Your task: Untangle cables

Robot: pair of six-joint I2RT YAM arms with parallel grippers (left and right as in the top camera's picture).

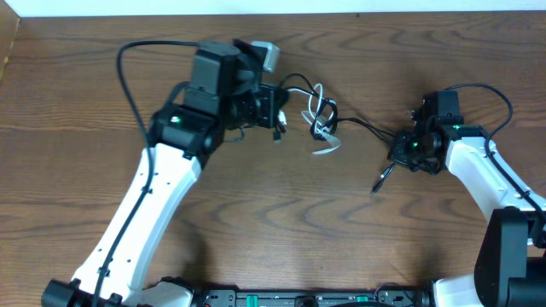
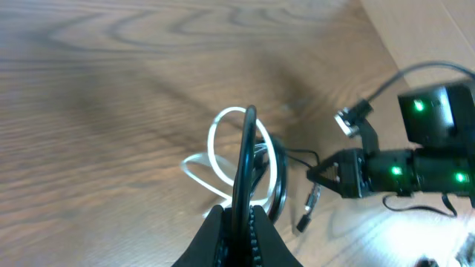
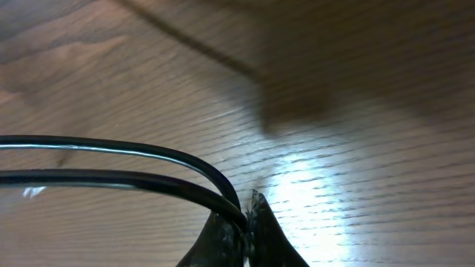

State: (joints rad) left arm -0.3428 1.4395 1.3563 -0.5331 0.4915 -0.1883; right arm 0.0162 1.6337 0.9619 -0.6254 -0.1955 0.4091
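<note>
Pinching thin black cable (image 2: 243, 156), your left gripper (image 2: 241, 222) and right gripper (image 3: 247, 219) are both clamped shut; white cable (image 1: 325, 148) loops, tangled, at left gripper's 3 o'clock.

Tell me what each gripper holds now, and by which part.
Left gripper: a black cable, pinched on its upright loop. Right gripper: two black strands, pinched along the cord, not at a plug.

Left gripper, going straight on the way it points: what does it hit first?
Most likely the white cable loop in the tangle just ahead of the left gripper, which is shut on a black cable. The right gripper lies farther off to one side; depth is unclear.
</note>
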